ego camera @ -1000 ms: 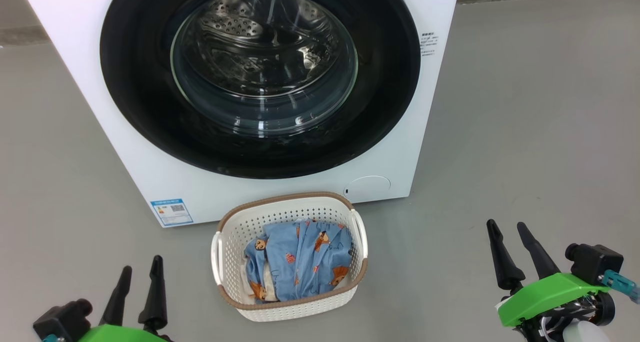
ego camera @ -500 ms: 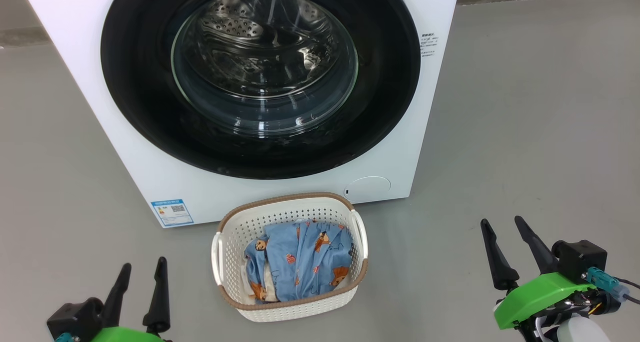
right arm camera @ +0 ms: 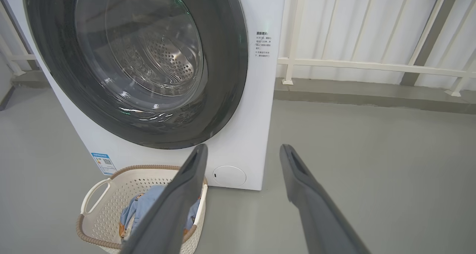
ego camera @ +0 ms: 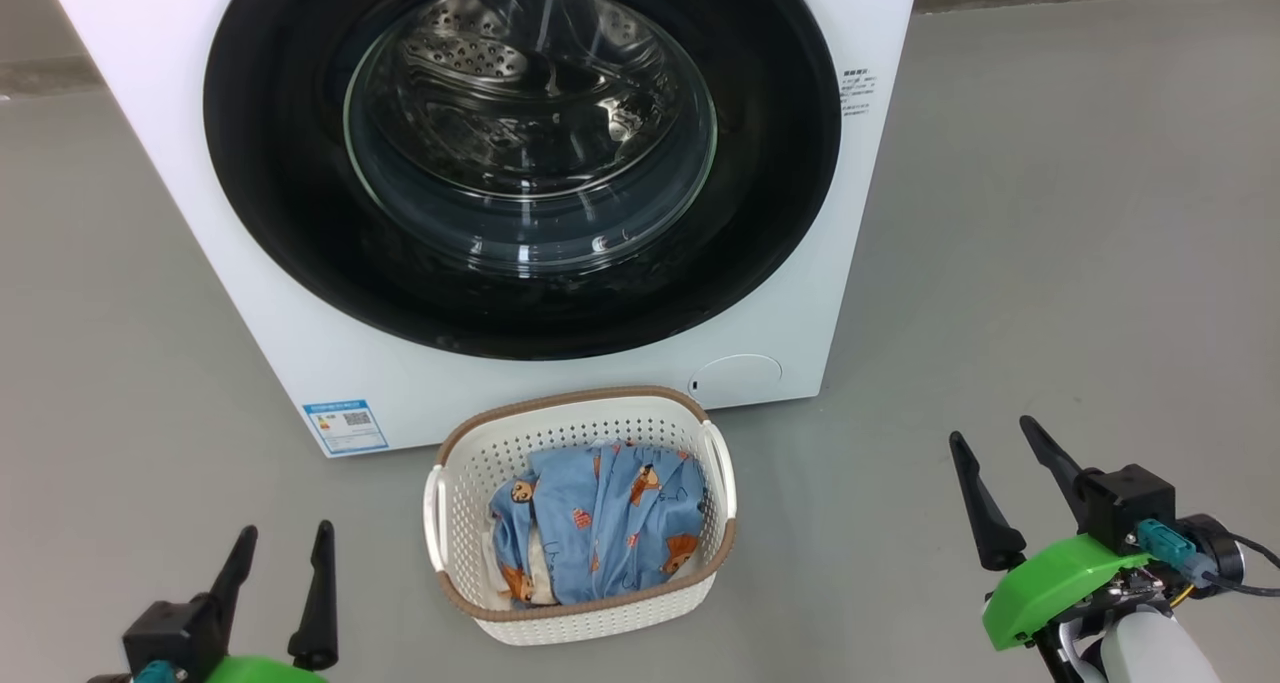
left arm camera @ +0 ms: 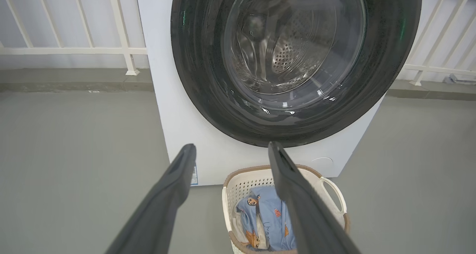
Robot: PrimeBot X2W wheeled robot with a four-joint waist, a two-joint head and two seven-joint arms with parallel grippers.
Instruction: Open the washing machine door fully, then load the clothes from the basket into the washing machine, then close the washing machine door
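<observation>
The white washing machine [ego camera: 130, 83] stands ahead with its round black-rimmed glass door [ego camera: 520, 153] shut. On the floor in front sits the cream perforated basket [ego camera: 470, 463], holding the light blue bear-print clothes [ego camera: 610, 523]. My left gripper [ego camera: 282, 533] hovers low to the basket's left, open and empty. My right gripper [ego camera: 990, 428] is off to the basket's right, also open with nothing in it. In the left wrist view the open gripper [left arm camera: 230, 146] looks at the door [left arm camera: 200, 60] and the basket [left arm camera: 238, 187]. The right wrist view has the open gripper [right arm camera: 243, 147], the door [right arm camera: 230, 60] and the basket [right arm camera: 111, 194].
Grey floor [ego camera: 1050, 213] spreads around the machine. A white railing [right arm camera: 372, 64] and a low kerb run behind it. A blue energy sticker [ego camera: 343, 425] and a round flap [ego camera: 737, 379] mark the machine's lower front.
My right gripper has risen a little and drifted left, turning at the wrist. My left gripper has only turned in place. Door, basket and clothes have not moved.
</observation>
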